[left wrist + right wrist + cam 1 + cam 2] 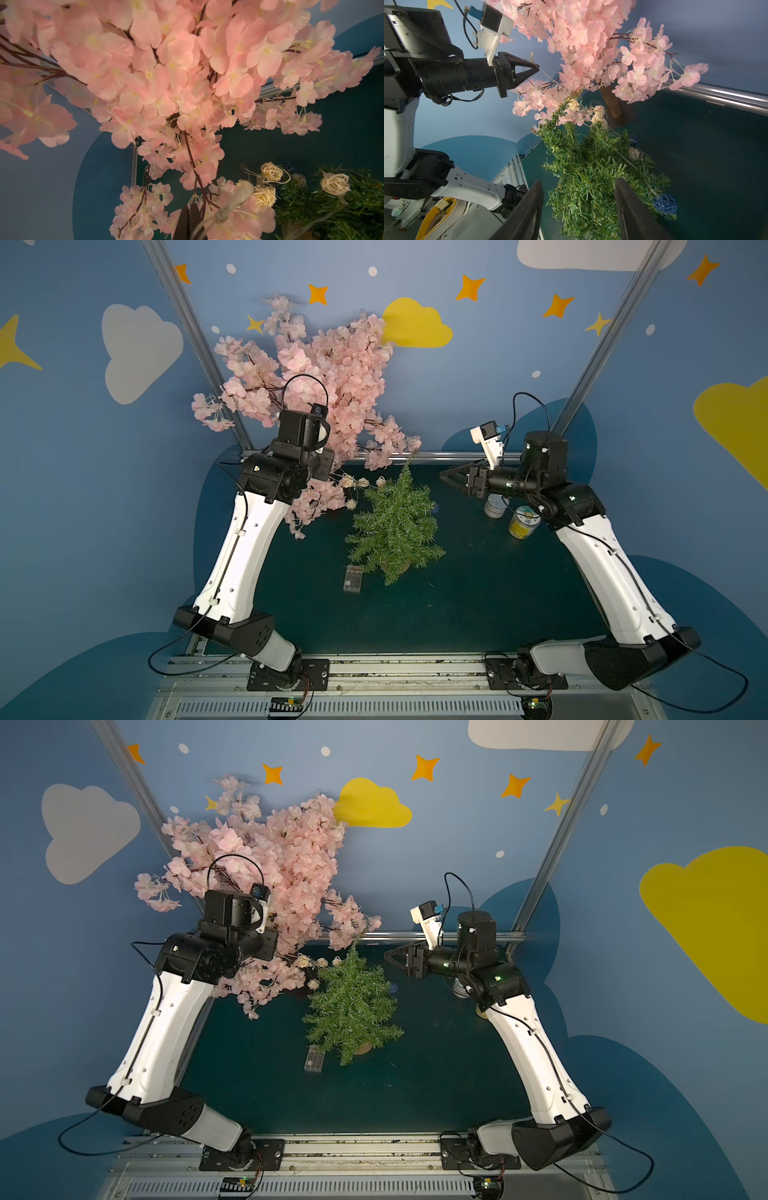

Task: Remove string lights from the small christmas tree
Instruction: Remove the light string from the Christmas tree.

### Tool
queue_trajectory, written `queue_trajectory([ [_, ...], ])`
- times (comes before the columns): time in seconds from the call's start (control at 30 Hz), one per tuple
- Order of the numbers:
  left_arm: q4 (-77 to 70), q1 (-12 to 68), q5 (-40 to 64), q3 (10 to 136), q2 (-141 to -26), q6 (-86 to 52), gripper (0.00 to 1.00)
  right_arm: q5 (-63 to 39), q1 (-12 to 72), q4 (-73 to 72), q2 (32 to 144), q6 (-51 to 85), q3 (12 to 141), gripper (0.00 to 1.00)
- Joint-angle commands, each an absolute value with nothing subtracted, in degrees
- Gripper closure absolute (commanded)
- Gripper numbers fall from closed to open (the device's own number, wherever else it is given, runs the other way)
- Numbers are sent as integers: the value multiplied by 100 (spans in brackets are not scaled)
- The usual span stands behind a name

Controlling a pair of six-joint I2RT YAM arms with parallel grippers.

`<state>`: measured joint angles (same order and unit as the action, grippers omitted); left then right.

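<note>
The small christmas tree (395, 526) (353, 1006) stands mid-table in its tan pot. The string lights drape its far side: cream woven balls (363, 483) (271, 171) (599, 110) and blue ones (664, 204). Their clear battery box (353, 578) (313, 1058) lies on the table left of the pot. My left gripper (537, 67) (189, 209) is shut on the thin wire of the string lights, up beside the pink blossoms; the top views hide it. My right gripper (446, 479) (578, 207) is open to the tree's right, holding nothing.
A big pink blossom tree (332, 377) fills the back left, its branches overhanging the small tree's top and my left wrist; its trunk (612, 101) stands behind. A grey can (494, 506) and a yellow jar (523, 522) sit under my right arm.
</note>
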<state>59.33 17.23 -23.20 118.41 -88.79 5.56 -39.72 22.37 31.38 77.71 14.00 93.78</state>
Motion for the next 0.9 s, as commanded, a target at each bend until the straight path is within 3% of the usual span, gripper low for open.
queue_trajectory([
  [0.0,6142,1644,-2522,11971,-8750,463,97,-3929,2275,3241,7712,1286,9308,44],
  [0.3,6214,1591,-2447,12006,-8596,370,97,-3765,2285,3395,7655,1123,9203,41],
  [0.6,5739,1750,-1510,11870,-8786,256,97,-3622,2294,3485,7620,1087,9090,27],
  [0.87,5091,2356,-752,13539,-10291,482,97,-3615,2300,3565,7633,995,9086,27],
])
